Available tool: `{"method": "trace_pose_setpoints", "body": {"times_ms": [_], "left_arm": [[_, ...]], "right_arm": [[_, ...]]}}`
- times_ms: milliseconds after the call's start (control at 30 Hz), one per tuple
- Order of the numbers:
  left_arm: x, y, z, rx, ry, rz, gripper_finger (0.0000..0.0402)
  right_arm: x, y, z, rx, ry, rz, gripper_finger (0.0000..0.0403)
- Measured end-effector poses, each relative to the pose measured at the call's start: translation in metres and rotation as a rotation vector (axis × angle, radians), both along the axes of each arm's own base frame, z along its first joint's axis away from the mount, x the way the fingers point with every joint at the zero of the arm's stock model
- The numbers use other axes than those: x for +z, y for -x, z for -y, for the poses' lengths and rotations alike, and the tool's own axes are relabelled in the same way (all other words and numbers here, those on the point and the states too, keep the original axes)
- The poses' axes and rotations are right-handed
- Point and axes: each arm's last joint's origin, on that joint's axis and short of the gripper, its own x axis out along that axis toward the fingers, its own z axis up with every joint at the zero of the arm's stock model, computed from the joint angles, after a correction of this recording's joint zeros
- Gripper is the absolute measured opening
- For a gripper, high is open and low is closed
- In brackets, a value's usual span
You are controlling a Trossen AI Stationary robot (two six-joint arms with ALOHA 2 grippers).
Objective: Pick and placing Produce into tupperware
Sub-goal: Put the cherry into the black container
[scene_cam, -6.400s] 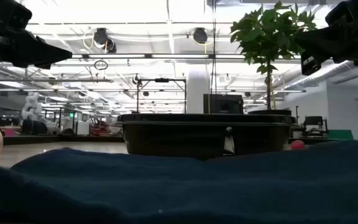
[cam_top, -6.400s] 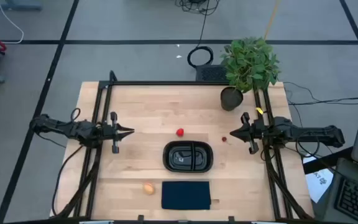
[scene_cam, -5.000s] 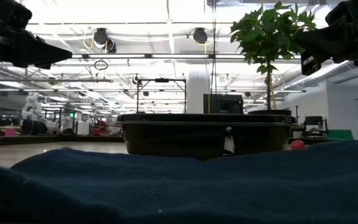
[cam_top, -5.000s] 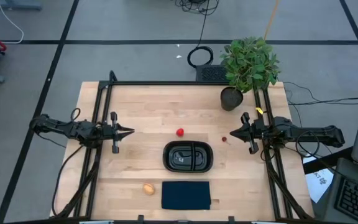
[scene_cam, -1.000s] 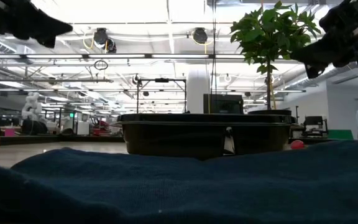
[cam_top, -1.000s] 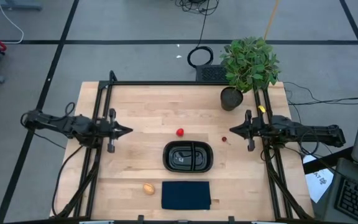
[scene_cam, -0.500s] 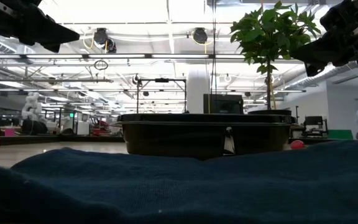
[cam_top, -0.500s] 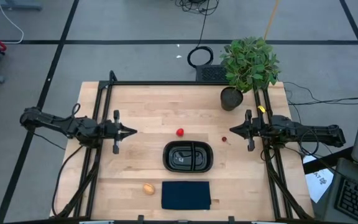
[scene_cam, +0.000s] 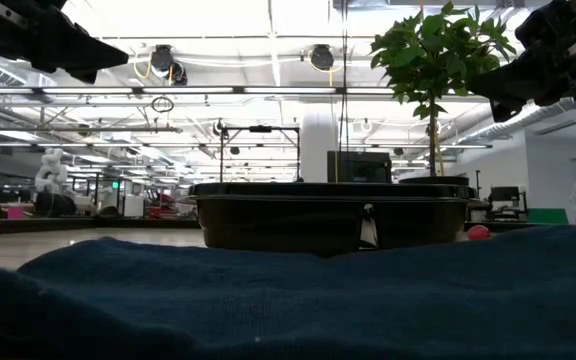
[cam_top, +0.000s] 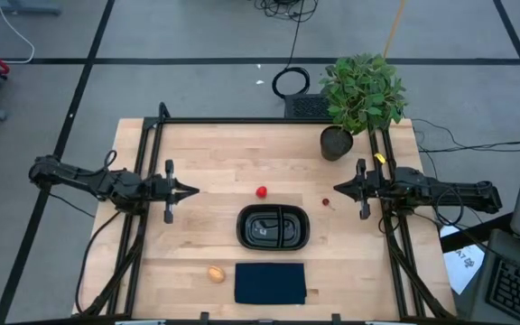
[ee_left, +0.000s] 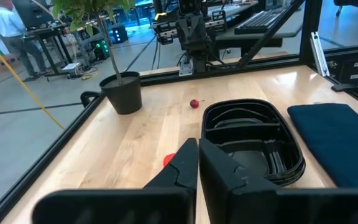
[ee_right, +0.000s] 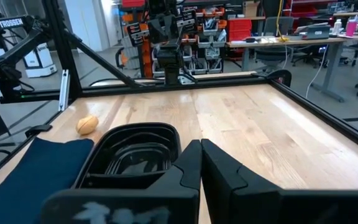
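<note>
The black oval tupperware (cam_top: 273, 227) sits on the table's middle, with its divider showing in the left wrist view (ee_left: 253, 140). The bright red ball (cam_top: 261, 191) lies just beyond its far rim. The tiny dark red piece (cam_top: 326, 201) rests to its right, and the tan-orange ball (cam_top: 216, 273) near its left front corner. My left gripper (cam_top: 197, 190) hovers shut above the table, left of the red ball (ee_left: 168, 160). My right gripper (cam_top: 334, 190) hovers shut beside the tiny dark red piece. Neither touches anything.
A flat dark blue rectangle (cam_top: 270, 283) lies at the near edge, in front of the tupperware, and fills the low view's foreground (scene_cam: 288, 300). A potted green plant (cam_top: 361, 99) stands at the far right corner. Black frame rails run along both table sides.
My left gripper has moved a little toward the table's right, closer to the red ball, and has risen slightly. The produce and the tupperware have stayed where they were.
</note>
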Motion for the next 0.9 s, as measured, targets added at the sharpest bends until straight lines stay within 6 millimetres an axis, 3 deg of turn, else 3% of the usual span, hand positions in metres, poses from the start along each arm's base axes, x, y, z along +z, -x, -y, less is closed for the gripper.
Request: {"method": "trace_pose_setpoints", "body": {"times_ms": [700,900], "left_arm": [[0.0,0.0,0.0,-0.002,-0.015,0.0,0.0026],[0.0,0.0,0.0,-0.002,-0.015,0.0,0.0026]], "right_arm": [[-0.001,-0.004,0.001,-0.028,0.04,-0.019,0.0],[0.008,-0.011,0.003,-0.077,0.038,-0.143,0.0]]}}
